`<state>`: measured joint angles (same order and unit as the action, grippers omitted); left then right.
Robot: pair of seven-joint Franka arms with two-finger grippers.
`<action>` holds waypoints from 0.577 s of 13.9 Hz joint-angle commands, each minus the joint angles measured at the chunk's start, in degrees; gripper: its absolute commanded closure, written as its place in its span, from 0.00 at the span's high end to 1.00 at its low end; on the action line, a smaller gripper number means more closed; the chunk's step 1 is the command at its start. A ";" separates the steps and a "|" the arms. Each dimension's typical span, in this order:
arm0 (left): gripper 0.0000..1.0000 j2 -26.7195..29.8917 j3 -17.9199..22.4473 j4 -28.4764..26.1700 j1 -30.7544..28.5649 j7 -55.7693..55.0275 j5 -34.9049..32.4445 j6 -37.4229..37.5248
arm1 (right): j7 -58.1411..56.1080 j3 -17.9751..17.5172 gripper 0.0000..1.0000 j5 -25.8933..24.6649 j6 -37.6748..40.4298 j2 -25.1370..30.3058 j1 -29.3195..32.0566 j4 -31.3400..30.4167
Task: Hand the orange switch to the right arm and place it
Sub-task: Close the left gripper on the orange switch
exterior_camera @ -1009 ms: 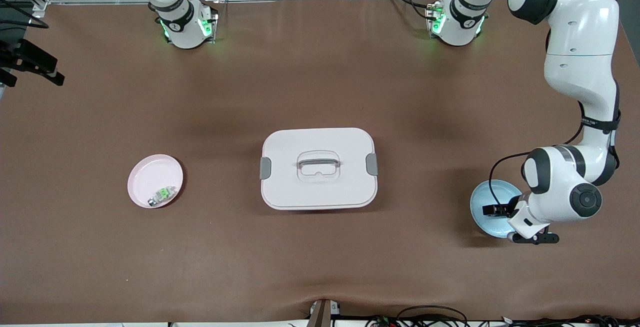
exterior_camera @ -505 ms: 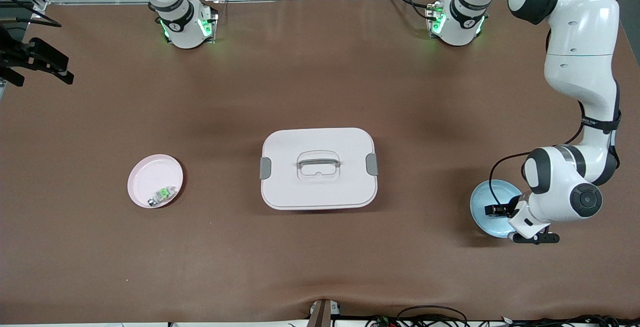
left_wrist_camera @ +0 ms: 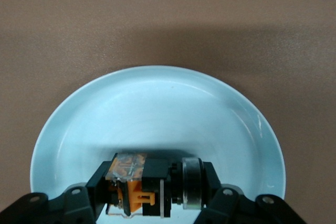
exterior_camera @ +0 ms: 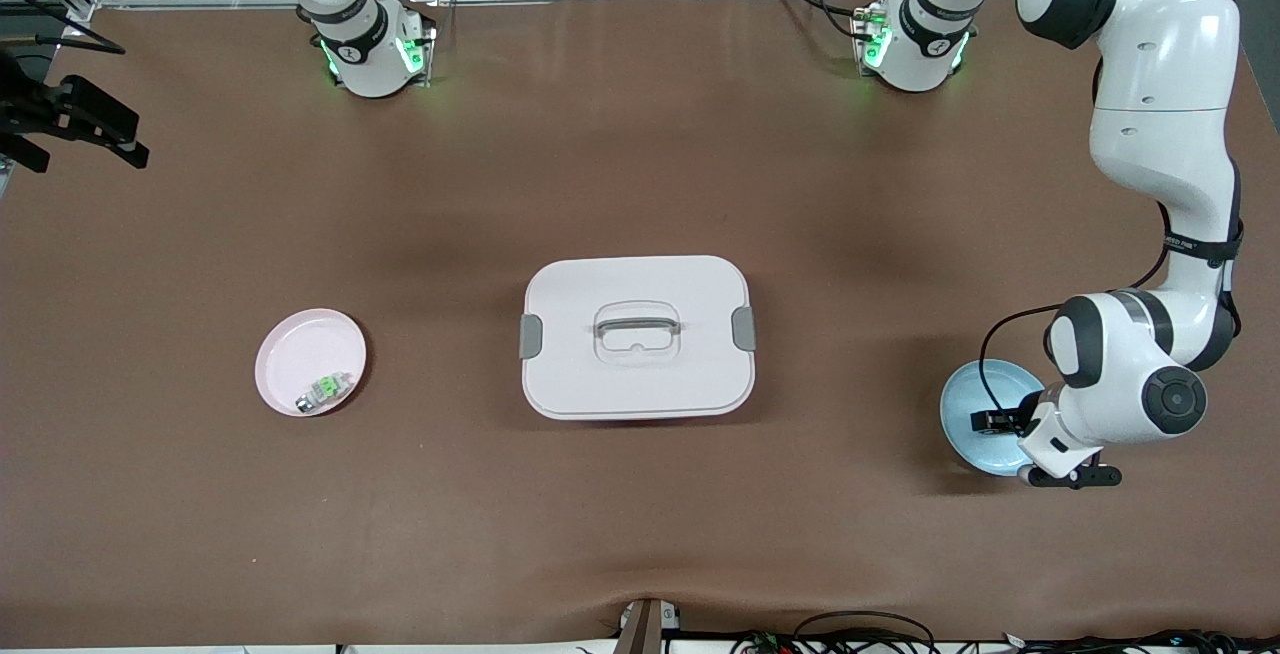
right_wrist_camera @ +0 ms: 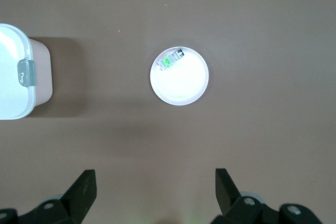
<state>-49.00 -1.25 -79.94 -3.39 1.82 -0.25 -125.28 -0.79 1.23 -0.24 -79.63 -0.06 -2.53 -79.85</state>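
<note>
The task is at its very first stage, as far as the pictures show: the left gripper (left_wrist_camera: pixel 155 195) is down inside the pale blue plate (exterior_camera: pixel 962 414), which sits near the surface's edge at the left arm's end, and its fingers are clamped on the orange switch (left_wrist_camera: pixel 152 184), which lies low in the plate, apparently touching or just above its floor. I judge the grasp made but the lift not yet begun; the hand-over to the right arm and the placing are all left to do. The switch lies on its side, its long axis running across the gap from one finger to the other and roughly level with the plate floor, so the fingers press on its two ends: the orange, partly translucent part points toward one finger and the ringed silver-and-black end toward the other. In the front view the switch is hidden under the left wrist. The right gripper (right_wrist_camera: pixel 155 190) hangs high over the surface toward the right arm's end, its fingers wide apart and holding nothing; that arm waits. Below it lies the pink plate (exterior_camera: pixel 290 349) holding a small green-and-white component (exterior_camera: pixel 325 390), and the white lidded box (exterior_camera: pixel 637 336) sits in the middle of the surface, between the two plates.
</note>
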 commanded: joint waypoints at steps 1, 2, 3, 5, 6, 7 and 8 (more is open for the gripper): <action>0.13 3.11 -0.25 -0.48 -0.48 -0.85 -0.01 4.59 | 0.00 0.44 1.00 -0.82 2.80 0.41 1.12 0.40; 0.13 4.25 -0.25 -0.48 -0.48 -1.72 0.16 5.65 | 0.00 0.44 1.00 -0.82 3.60 0.41 1.65 0.40; 0.14 5.22 -0.25 -0.48 -0.48 -3.73 0.16 7.14 | 0.00 0.44 1.00 -0.64 3.87 0.41 2.09 0.40; 0.14 7.94 -0.25 -0.48 -0.48 -7.95 0.16 11.53 | 0.00 0.35 1.00 -0.55 3.79 0.41 2.01 0.40; 0.14 9.60 -0.16 -0.39 -0.74 -9.80 0.34 13.90 | 0.09 0.35 1.00 -0.47 3.78 0.41 2.01 0.40; 0.14 11.27 -0.25 -0.39 -1.35 -11.56 1.90 16.10 | 0.09 0.35 1.00 -0.38 3.70 0.41 2.01 0.40; 0.14 12.86 -0.16 -0.39 -2.14 -13.75 5.40 18.12 | 0.09 0.35 1.00 -0.29 3.52 0.41 2.09 0.40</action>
<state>-40.17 -1.19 -79.17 -3.99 -9.06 1.43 -110.91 -0.79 2.06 -0.30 -76.60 -0.06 -0.94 -79.84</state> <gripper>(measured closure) 0.278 0.000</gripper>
